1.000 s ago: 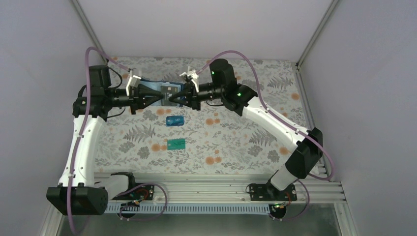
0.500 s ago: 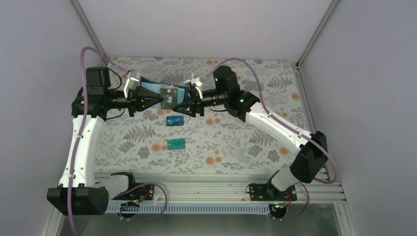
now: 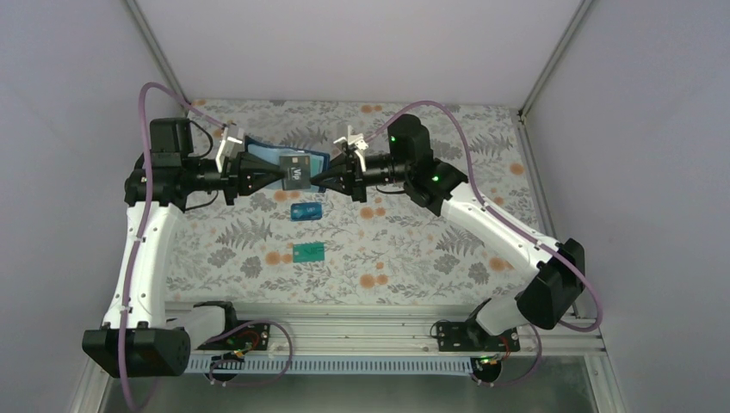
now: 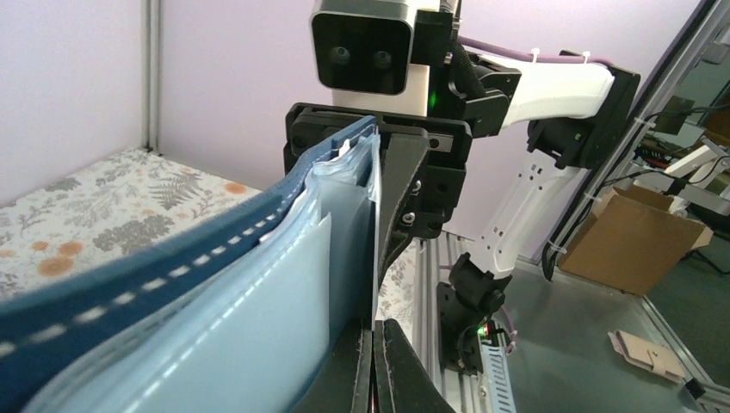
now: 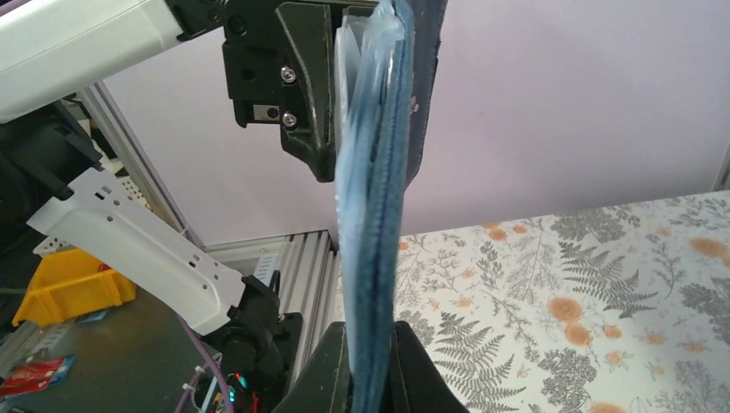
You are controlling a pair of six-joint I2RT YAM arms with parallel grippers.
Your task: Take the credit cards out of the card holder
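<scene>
Top external view: left gripper pinching the edge of the card holder, the dark card in it presumably stiff and slick; right gripper clamped on the soft card holder

The holder looked like matt navy cloth with pale stitching, its pockets smooth and faintly glossy, the tablecloth a matt printed fabric, the rail brushed metal.

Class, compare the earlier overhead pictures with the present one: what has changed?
The right pincer, shut on the card holder, drew back rightward, baring the dark card. The left pincer stayed shut in place; blue card and green card lay unmoved.
</scene>
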